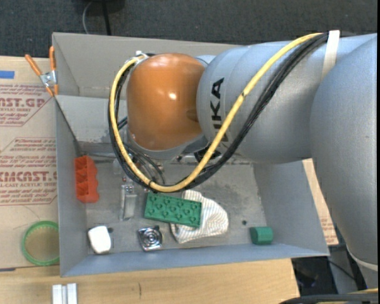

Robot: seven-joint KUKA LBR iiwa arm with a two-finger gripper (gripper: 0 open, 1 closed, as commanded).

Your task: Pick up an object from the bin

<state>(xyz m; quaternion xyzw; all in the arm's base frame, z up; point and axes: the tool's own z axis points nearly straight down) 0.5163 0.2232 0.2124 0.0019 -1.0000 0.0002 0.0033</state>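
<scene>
My gripper (128, 198) reaches down below the orange wrist cover into the left part of the bin. A flat green studded brick plate (174, 209) lies just to its right, resting partly on a white mesh cloth (210, 223). In front of the gripper sits a small shiny metal piece (150, 238), and left of that a small white block (99, 239). A red-orange brick (85, 178) lies by the left wall, left of the gripper. I see nothing held.
A small green cube (261, 235) sits near the front right corner. The large grey arm and its cables cover the back and right of the bin.
</scene>
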